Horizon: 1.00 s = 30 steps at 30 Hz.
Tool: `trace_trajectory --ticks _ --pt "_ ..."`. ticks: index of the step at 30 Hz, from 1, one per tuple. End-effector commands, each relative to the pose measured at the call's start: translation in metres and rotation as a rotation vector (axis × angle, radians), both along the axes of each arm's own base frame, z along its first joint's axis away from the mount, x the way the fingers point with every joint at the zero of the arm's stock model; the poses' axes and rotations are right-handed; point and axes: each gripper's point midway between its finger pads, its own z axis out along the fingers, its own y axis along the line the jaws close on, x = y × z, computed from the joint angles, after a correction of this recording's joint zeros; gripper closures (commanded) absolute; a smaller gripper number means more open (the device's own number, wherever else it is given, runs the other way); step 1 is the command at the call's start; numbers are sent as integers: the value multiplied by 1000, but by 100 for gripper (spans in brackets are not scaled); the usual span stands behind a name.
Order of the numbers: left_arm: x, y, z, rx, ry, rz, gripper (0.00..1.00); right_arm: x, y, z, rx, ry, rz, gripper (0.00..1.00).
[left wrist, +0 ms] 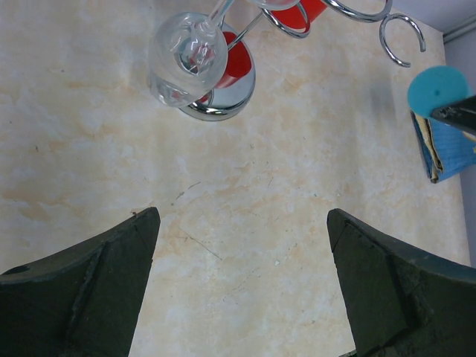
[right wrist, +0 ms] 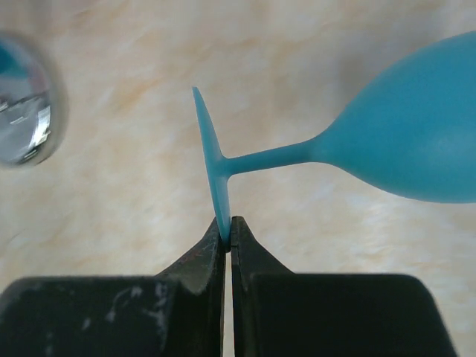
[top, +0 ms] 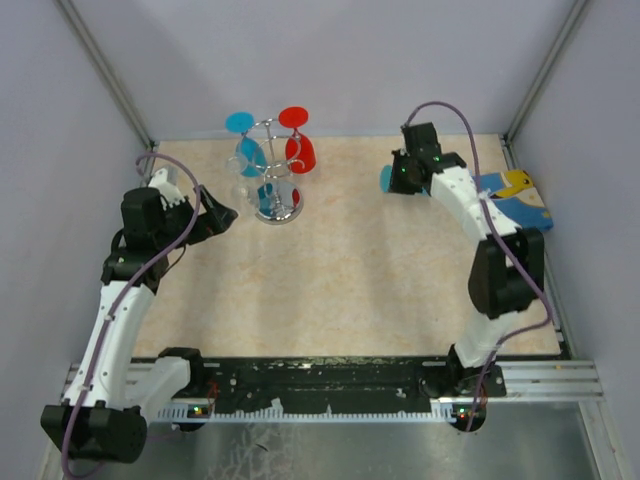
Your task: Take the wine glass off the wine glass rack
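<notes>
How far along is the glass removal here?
Done: one blue glass is off the rack. In hand: the right tool pinches that glass by its foot. Left: setting it down, if required; the left tool is open and empty. A red glass, clear glass and second blue glass hang on the rack.

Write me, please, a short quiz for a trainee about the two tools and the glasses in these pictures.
1. True or false: the left tool is shut on a glass.
2. Where does the right tool pinch its blue glass? A) the bowl B) the stem C) the rim of the foot
3. Fill in: the red glass hangs upside down on the ____.

Key
1. False: its jaws stand wide open with only table between them.
2. C
3. rack
</notes>
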Motion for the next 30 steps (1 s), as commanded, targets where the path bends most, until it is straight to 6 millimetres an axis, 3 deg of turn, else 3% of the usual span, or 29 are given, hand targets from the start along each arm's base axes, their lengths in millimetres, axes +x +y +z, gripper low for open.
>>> trace_trajectory --ticks 1,4,8,16,21,25,30 --pt "-1 -5 6 -6 -37 -29 0 49 -92 -14 -557 -5 -236 100" --pt "-1 -4 5 0 -39 -30 0 70 -140 -17 -882 19 -374 100" --pt "1 -5 -1 4 -27 -37 0 96 -162 -30 -1138 76 -419 100" --pt "2 -7 -10 -4 -8 -47 0 150 -165 -10 -1510 -75 -542 100" --pt "4 -6 -12 1 -3 -45 0 160 -165 7 -1672 -170 -643 100" --pt "5 -8 -13 1 4 -54 0 176 -165 -16 -1672 -144 -618 100" --pt "7 -1 -14 41 3 -35 0 192 -162 -27 -1668 -152 -567 100"
